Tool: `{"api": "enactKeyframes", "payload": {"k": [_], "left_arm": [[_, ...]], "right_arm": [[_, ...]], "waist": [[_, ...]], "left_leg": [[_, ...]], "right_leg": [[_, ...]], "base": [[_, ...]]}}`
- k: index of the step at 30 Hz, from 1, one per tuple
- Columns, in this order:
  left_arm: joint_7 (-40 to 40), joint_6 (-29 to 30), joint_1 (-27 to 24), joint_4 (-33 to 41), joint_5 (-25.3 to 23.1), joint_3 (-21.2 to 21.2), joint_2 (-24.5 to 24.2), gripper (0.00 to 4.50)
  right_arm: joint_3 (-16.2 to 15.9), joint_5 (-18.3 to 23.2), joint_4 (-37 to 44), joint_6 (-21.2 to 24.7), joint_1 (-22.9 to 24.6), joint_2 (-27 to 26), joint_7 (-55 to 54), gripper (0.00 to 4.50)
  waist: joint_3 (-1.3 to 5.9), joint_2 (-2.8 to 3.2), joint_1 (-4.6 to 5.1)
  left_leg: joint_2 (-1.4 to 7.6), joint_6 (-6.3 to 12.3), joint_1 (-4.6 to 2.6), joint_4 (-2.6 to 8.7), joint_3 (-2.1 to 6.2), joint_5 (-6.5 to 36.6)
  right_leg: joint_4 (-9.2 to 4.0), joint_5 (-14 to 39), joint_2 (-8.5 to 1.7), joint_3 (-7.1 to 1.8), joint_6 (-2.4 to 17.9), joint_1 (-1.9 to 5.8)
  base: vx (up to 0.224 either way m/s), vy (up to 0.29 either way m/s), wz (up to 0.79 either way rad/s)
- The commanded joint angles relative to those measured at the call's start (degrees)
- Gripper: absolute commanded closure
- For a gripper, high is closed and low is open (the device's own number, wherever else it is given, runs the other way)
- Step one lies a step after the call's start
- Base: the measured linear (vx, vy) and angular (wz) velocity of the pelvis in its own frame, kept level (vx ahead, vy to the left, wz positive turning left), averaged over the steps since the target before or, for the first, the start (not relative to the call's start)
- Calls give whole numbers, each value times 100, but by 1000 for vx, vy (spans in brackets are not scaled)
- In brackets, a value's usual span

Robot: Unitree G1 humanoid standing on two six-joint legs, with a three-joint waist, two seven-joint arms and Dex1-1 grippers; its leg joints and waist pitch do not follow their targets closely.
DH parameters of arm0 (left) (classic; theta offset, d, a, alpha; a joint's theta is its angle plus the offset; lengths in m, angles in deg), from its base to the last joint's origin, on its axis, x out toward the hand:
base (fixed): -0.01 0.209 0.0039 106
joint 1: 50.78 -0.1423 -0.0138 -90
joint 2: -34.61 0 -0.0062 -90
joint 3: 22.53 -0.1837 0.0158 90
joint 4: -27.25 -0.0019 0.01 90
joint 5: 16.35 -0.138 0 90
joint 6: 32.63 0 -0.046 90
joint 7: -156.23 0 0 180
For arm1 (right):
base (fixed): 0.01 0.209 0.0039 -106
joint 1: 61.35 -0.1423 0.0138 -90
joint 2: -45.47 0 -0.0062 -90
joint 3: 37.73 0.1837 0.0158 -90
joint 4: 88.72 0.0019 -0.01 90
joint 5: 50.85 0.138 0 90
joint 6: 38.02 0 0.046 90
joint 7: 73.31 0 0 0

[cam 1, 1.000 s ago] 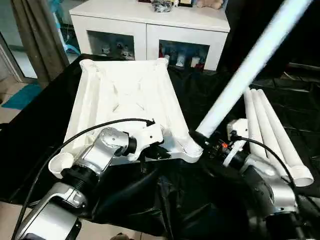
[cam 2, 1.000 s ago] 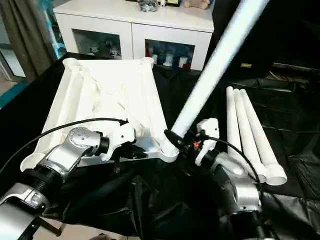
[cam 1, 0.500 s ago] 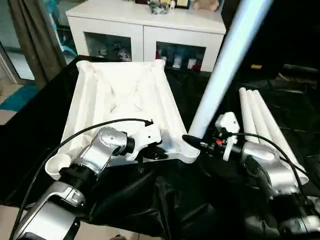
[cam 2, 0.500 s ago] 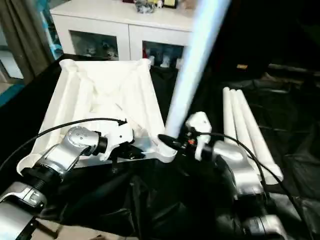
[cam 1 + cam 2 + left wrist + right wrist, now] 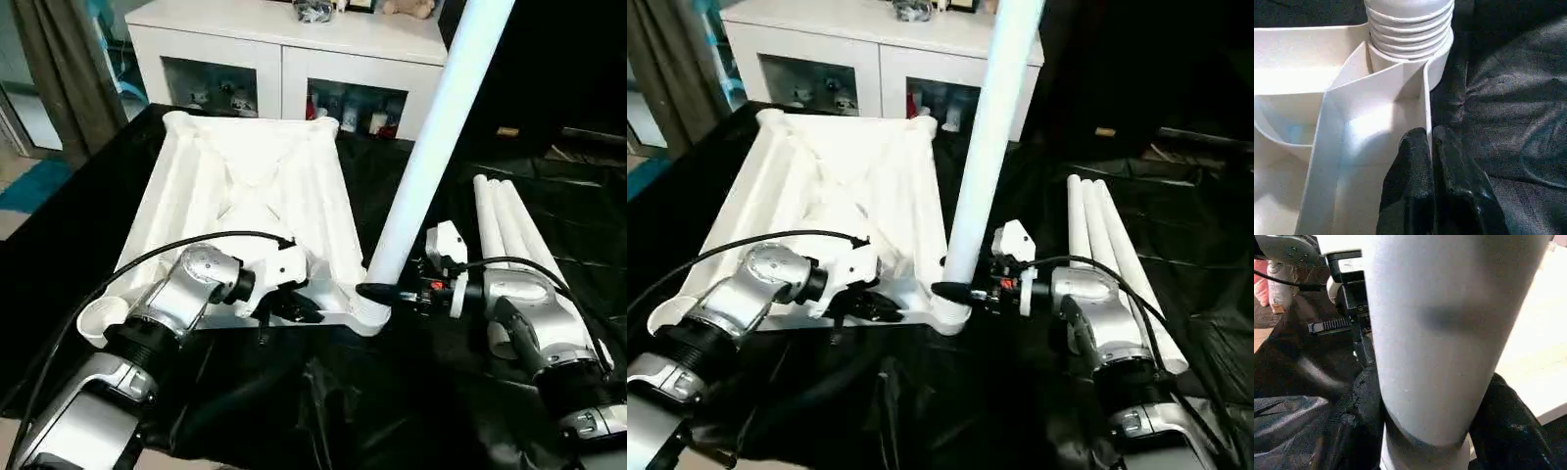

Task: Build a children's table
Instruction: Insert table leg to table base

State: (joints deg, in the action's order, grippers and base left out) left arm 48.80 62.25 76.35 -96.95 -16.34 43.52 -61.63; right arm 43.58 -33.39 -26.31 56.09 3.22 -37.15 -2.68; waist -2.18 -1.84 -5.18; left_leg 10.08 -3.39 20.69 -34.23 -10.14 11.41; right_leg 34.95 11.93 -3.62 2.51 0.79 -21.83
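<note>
1. Head camera (left and right eye views): The white tabletop [image 5: 250, 215] lies upside down on a black sheet [image 5: 392, 401], ribbed underside facing up, so its corner sockets are open to receive legs. One leg [image 5: 431, 137] stands nearly upright with its lower end at the near corner socket [image 5: 370, 311]. The right gripper [image 5: 384, 291] is clamped around the base of that leg, just above the socket, apparently to steer it in. The left gripper [image 5: 294, 305] rests on the tabletop's near edge, beside that same socket, probably bracing the top against the push. Three spare legs [image 5: 509, 235] lie side by side on the sheet, beyond the right gripper's arm, ready for later. A white cabinet [image 5: 294, 49] stands behind the tabletop.

2. Left wrist view: The two black fingers [image 5: 1415, 186] are pressed together and pinch a thin upright rib of the tabletop [image 5: 1352, 127]. Just ahead of the fingertips, the leg's ridged end [image 5: 1409, 24] sits in the round socket; its threads are exposed, so it seems not fully seated.

3. Right wrist view: The leg [image 5: 1449, 333] runs between the black fingers [image 5: 1364, 406], one on each side, holding its tube.
</note>
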Motion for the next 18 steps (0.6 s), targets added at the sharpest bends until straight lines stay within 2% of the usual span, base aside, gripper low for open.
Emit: {"api": "enactKeyframes", "payload": {"k": [1,4,6,8,9,11,12,14,15,16,17,18], "left_arm": [[253,-94,345,193,145,106,31,450],[151,-73,360,176,130,161,50,450],[-45,-66,390,107,70,204,91,450],[-328,-22,437,9,-11,260,147,450],[-697,139,515,-116,-77,346,233,450],[-1031,365,597,-199,-72,466,337,450],[-1259,584,667,-230,-42,564,429,450],[-1551,780,765,-283,-63,642,531,450],[-1685,843,810,-318,-86,669,571,450],[-1921,980,902,-390,-108,721,662,450],[-2067,1070,956,-430,-118,757,716,450],[-2570,1426,1112,-525,-125,882,940,450]], "right_arm": [[-461,-407,-473,409,391,122,125,263],[-429,-398,-346,427,445,92,78,263],[-349,-380,-331,435,452,24,-89,263],[-200,-389,-394,390,420,-107,-469,263],[9,-382,-501,356,361,-291,-995,263],[166,-399,-577,357,315,-465,-1509,263],[278,-405,-605,359,298,-620,-1909,263],[348,-429,-620,401,285,-762,-2265,263],[366,-445,-627,429,278,-809,-2389,263],[391,-460,-670,471,249,-924,-2610,263],[405,-472,-694,496,233,-1008,-2758,263],[353,-627,-965,455,74,-1281,-3262,263]], "waist": [[281,109,12],[257,113,5],[253,108,7],[241,110,13],[232,96,23],[217,99,36],[212,84,50],[218,85,55],[217,79,81],[221,79,93],[225,28,97],[225,63,108]], "left_leg": [[376,290,-86,474,104,1084],[389,161,-101,508,113,1381],[385,122,-105,515,116,1438],[383,83,-110,523,115,1486],[379,40,-110,536,120,1581],[368,-70,-134,547,133,1747],[368,-126,-108,558,150,1747],[361,-139,-94,559,158,1692],[355,-127,-51,565,168,1597],[350,-105,-61,554,154,1557],[347,-75,-68,545,147,1540],[341,-44,-74,534,136,1489]], "right_leg": [[-330,-37,-503,-242,1690,224],[-378,494,-510,-255,1600,210],[-392,613,-509,-260,1560,205],[-409,704,-512,-269,1530,185],[-426,906,-518,-272,1486,186],[-458,1345,-525,-273,1387,157],[-474,1634,-542,-279,1262,167],[-481,1668,-545,-279,1211,169],[-471,1596,-541,-272,1187,195],[-477,1524,-529,-278,1175,178],[-481,1499,-530,-275,1189,170],[-471,1429,-526,-283,1234,159]], "base": [[0,0,0],[0,0,0],[0,0,0],[0,0,0],[0,0,0],[0,0,0],[0,0,0],[0,0,0],[0,0,0],[0,0,0],[0,0,0],[0,0,0]]}}
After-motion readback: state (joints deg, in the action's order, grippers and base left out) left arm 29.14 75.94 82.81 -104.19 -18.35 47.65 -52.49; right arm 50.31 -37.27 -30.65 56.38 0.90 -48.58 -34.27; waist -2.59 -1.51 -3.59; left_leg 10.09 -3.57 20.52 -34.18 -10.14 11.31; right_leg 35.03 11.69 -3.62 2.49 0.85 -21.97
